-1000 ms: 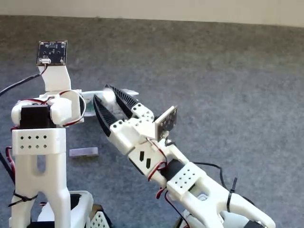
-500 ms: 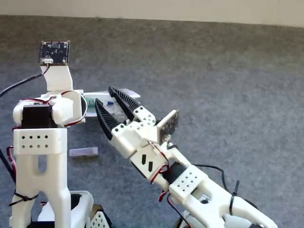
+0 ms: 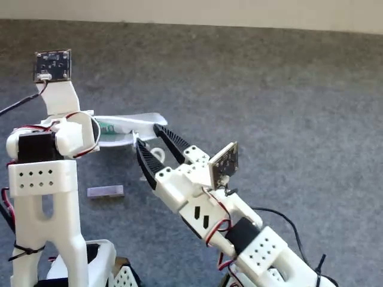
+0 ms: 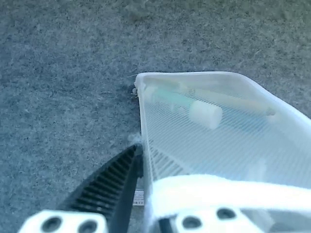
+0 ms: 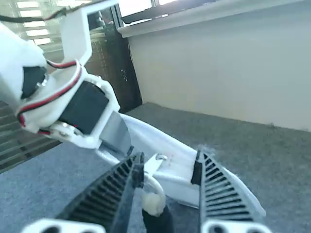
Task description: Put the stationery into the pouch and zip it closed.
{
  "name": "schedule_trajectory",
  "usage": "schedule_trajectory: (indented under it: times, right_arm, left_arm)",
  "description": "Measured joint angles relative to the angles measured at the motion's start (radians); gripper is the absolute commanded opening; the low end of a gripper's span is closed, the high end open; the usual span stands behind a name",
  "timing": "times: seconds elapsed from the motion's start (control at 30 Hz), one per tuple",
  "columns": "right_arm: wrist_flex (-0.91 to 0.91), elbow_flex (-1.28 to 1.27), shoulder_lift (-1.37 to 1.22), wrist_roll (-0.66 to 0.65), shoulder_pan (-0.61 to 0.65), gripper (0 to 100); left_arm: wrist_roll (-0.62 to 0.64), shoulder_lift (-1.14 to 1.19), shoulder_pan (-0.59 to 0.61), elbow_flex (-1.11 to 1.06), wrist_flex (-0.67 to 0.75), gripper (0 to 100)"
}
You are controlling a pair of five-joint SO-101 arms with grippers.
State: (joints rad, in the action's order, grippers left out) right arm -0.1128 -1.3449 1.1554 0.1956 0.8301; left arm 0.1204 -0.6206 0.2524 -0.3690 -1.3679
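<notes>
A translucent white mesh pouch [image 3: 128, 127] hangs just above the grey carpet, with my left gripper [image 4: 146, 162] shut on one end of it. Through its wall [image 4: 228, 141] I see a green pen [image 4: 170, 97], a white cylinder [image 4: 205, 113] and a thin pencil [image 4: 233, 102]. My right gripper [image 3: 148, 136] is open at the pouch's other end, one black finger on each side of it. The zip pull's white loop [image 5: 154, 194] dangles between those fingers [image 5: 116, 189]. A small grey bar [image 3: 105, 191] lies on the carpet by the left arm's base.
The left arm's white body [image 3: 42, 179] stands tall at the left, close to the pouch. Bare carpet [image 3: 287, 107] stretches to the right and back. A pale wall [image 3: 239, 12] borders the far edge.
My right gripper has pulled back toward the near right, still open. The left arm has shifted left, and more of the pouch now shows between the arms.
</notes>
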Motion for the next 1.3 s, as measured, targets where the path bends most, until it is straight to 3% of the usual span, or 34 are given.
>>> schedule_trajectory:
  times: [0.23, 0.4, 0.6, 0.87, 1.07, 1.3]
  right_arm:
    - [0.222, -0.002, 0.13, 0.002, -0.003, 15.9]
    - [0.235, -0.002, 0.141, 0.002, 0.005, 15.9]
    - [0.235, -0.002, 0.141, 0.002, 0.11, 15.9]
    - [0.236, -0.002, 0.138, 0.002, 0.16, 16.1]
    - [0.236, 0.012, -0.112, 0.002, 0.203, 16.3]
    - [0.236, 0.218, -0.537, 0.002, 0.232, 16.3]
  left_arm:
    - [0.02, 0.0, 0.109, 0.0, 0.031, 1]
    - [0.095, 0.002, 0.204, 0.0, 0.043, 1]
    - [0.146, 0.002, 0.31, 0.0, 0.054, 1]
    - [0.152, 0.002, 0.413, 0.0, 0.063, 1]
    - [0.152, 0.002, 0.413, 0.0, 0.077, 1]
    - [0.152, 0.002, 0.413, 0.0, 0.077, 1]
